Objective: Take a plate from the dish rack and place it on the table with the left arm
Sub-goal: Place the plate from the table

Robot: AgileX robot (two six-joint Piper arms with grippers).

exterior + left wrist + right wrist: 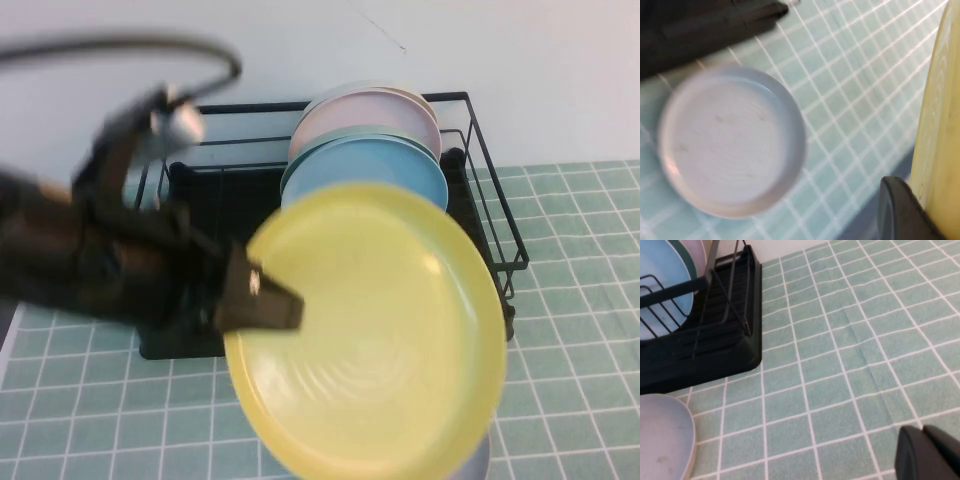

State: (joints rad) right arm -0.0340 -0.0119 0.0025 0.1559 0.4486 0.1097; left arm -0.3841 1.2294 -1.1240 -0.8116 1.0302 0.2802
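Currently we have the left gripper (pixel 262 296) clamped on the rim of the plate (pixel 380 340), held in the air in front of the dish rack (pixel 480 180). Next we lower it onto bare table (pixel 570 300), beside the grey-lilac plate (pixel 730 147). The right gripper (pixel 930 455) idles low over the tiles, jaws together.

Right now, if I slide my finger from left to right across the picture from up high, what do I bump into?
The left arm → the left gripper, shut on the yellow plate's edge → the yellow plate → bare green table. The right gripper shows only in its own wrist view, low over the tiles.
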